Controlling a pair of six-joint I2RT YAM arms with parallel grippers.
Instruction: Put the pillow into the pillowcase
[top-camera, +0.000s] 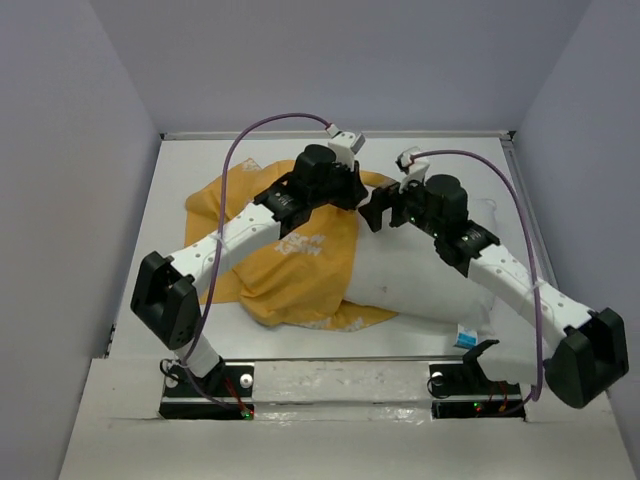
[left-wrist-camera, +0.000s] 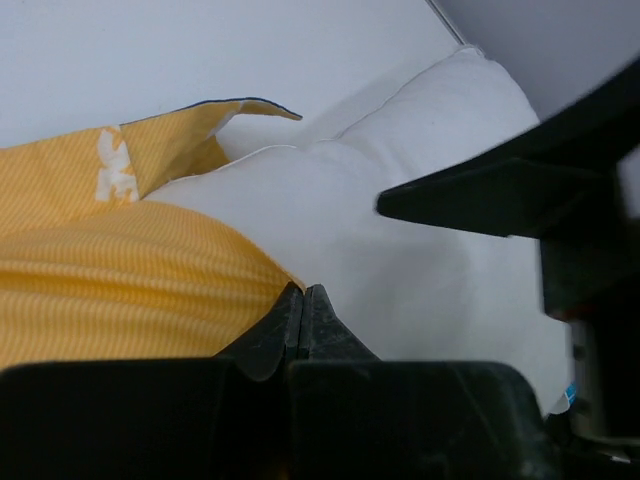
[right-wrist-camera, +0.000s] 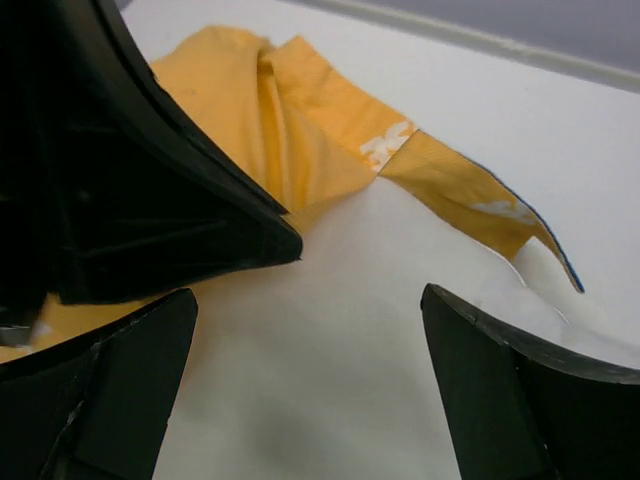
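Nearest my left wrist lens, the left gripper (left-wrist-camera: 305, 300) has its fingertips pressed together right at the hem of the pillowcase (left-wrist-camera: 110, 280). I think a fold of that orange-yellow cloth is pinched between them, though the tips hide the exact bite. The right gripper (right-wrist-camera: 310, 375) is released, its fingers spread wide and poised just above bare white pillow (right-wrist-camera: 330, 330), with nothing between them.

From above, the pillow (top-camera: 420, 270) lies on the table (top-camera: 180, 180), right of centre. Its left part is tucked under the pillowcase (top-camera: 300, 255) and its right part is exposed, with the tag (top-camera: 466, 338) at the near right corner. The case mouth sits just left of the open fingers, beside the left arm's clamped tips.

I judge the pillow light, plump and very soft. It should squash rather than slide, so I would gather a bunch of it near the far edge or a corner. The case is thin and limp, and it is best taken by the hem at the mouth.
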